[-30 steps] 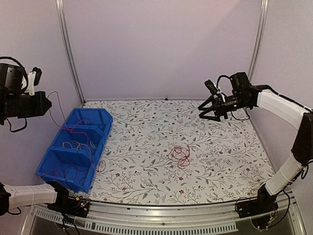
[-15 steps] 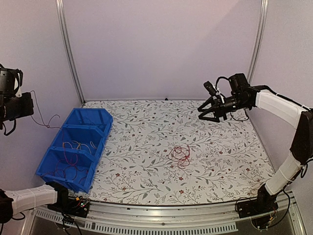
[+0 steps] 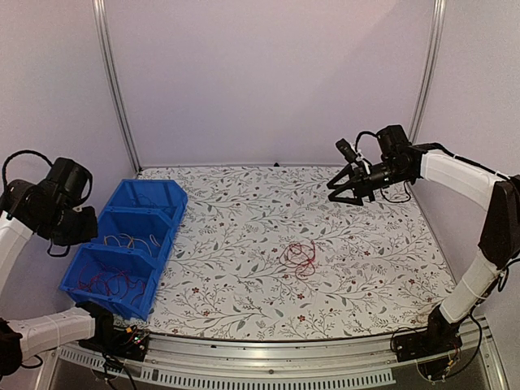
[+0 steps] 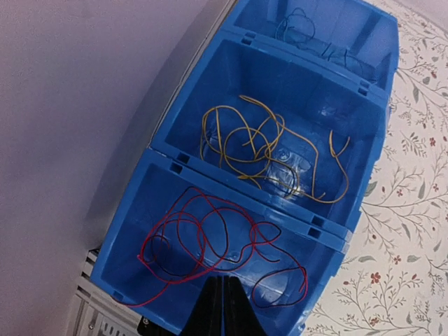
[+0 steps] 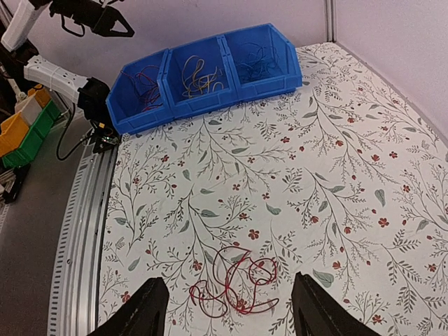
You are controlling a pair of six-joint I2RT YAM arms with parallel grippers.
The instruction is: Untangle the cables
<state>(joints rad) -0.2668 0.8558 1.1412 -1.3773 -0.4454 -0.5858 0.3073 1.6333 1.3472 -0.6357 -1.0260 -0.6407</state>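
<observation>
Left gripper (image 4: 225, 285) pinched shut on nothing, above the blue bin (image 4: 165, 150), red wires (image 4: 213, 234) coiled just beneath its tips, yellow wires (image 4: 260, 148) 1 compartment ahead, right gripper (image 3: 334, 189) spread wide and empty, red cable clump (image 5: 234, 283) on the table (image 5: 350, 140) below, long axis running finger to finger.

Light soft, even, pinkish; shadows faint. Top view soft, cables (image 3: 299, 257) barely resolved as strands. Left wrist view sharpest, small glare on blue bin (image 4: 266, 203) floor. Right wrist view wide-angle, edges bowed.
</observation>
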